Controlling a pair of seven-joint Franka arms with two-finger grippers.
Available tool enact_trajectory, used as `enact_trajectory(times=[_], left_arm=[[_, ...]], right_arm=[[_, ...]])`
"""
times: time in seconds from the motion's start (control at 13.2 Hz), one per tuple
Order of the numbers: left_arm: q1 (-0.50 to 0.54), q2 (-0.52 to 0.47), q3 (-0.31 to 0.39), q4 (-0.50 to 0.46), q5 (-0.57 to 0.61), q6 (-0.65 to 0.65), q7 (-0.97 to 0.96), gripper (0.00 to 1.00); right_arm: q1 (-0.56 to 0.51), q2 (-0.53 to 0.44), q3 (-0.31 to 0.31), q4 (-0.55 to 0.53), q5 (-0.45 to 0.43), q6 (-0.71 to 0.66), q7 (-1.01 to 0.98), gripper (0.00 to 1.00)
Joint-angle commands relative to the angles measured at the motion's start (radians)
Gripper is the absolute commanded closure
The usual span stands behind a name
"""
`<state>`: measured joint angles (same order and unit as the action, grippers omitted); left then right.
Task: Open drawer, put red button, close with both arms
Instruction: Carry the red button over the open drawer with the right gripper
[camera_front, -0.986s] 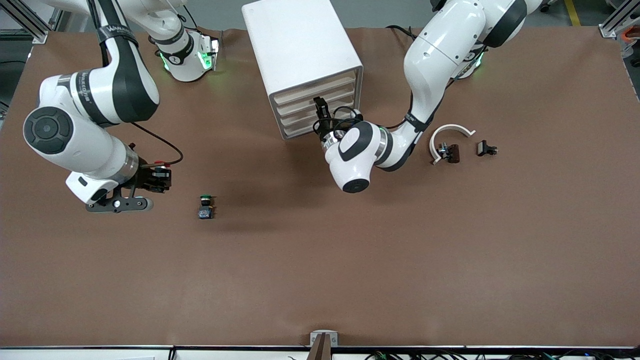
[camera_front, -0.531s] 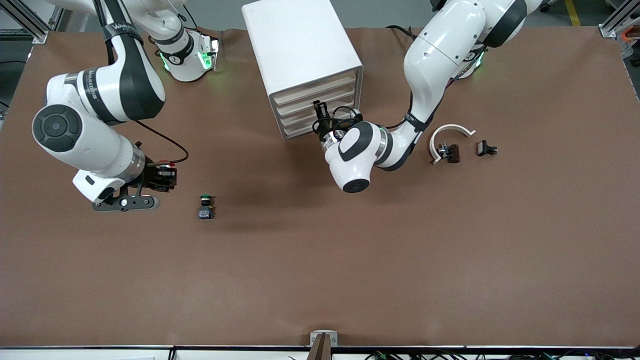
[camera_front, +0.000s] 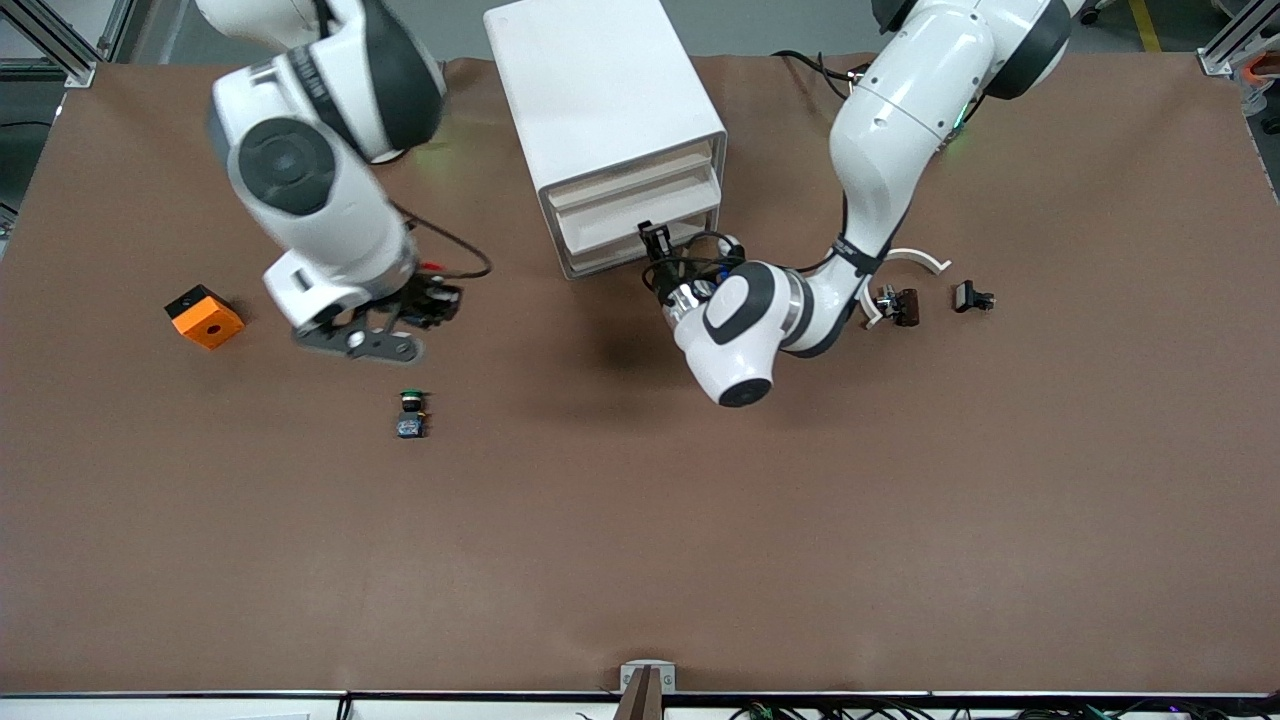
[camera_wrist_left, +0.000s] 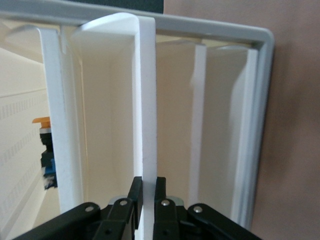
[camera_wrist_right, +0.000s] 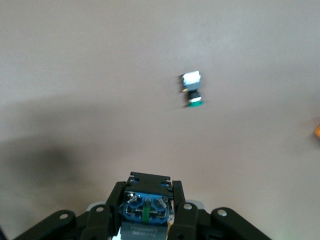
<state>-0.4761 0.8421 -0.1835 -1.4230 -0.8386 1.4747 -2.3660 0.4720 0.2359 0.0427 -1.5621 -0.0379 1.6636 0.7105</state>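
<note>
The white cabinet (camera_front: 600, 90) stands at the table's back middle. My left gripper (camera_front: 652, 240) is shut on the front edge of one cream-fronted drawer (camera_front: 636, 207), which stands a little way out. In the left wrist view the fingers (camera_wrist_left: 135, 192) pinch the drawer's white front lip (camera_wrist_left: 146, 115). My right gripper (camera_front: 438, 302) is up over the table between the cabinet and the green-capped switch (camera_front: 411, 412). It is shut on the red button (camera_wrist_right: 147, 212), of which only the blue-grey base shows; its cap is hidden.
An orange block (camera_front: 204, 316) lies toward the right arm's end. A white curved part (camera_front: 918, 259) and two small black parts (camera_front: 897, 304) (camera_front: 972, 297) lie toward the left arm's end. An orange-capped switch (camera_wrist_left: 44, 142) sits inside a neighbouring drawer.
My right arm has swung toward the cabinet with the button, uncovering the orange block. My left gripper has drawn the drawer out a little.
</note>
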Motion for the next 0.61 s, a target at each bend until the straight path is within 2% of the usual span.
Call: enact_trajectory(times=[0.0, 0.23, 0.53], left_arm=[[0.039, 0.002, 0.003, 0.022, -0.019, -0.001, 0.010, 1.00], [0.099, 0.003, 0.003, 0.045, -0.019, 0.006, 0.008, 1.00], [0.146, 0.005, 0.003, 0.053, -0.019, 0.039, 0.010, 1.00]], right_arm=[[0.101, -0.001, -0.012, 0.013, 0.004, -0.007, 0.195, 0.88], [0.192, 0.006, -0.012, 0.016, 0.007, 0.004, 0.358, 0.91], [0.281, 0.014, -0.012, 0.014, 0.067, 0.063, 0.620, 0.90]])
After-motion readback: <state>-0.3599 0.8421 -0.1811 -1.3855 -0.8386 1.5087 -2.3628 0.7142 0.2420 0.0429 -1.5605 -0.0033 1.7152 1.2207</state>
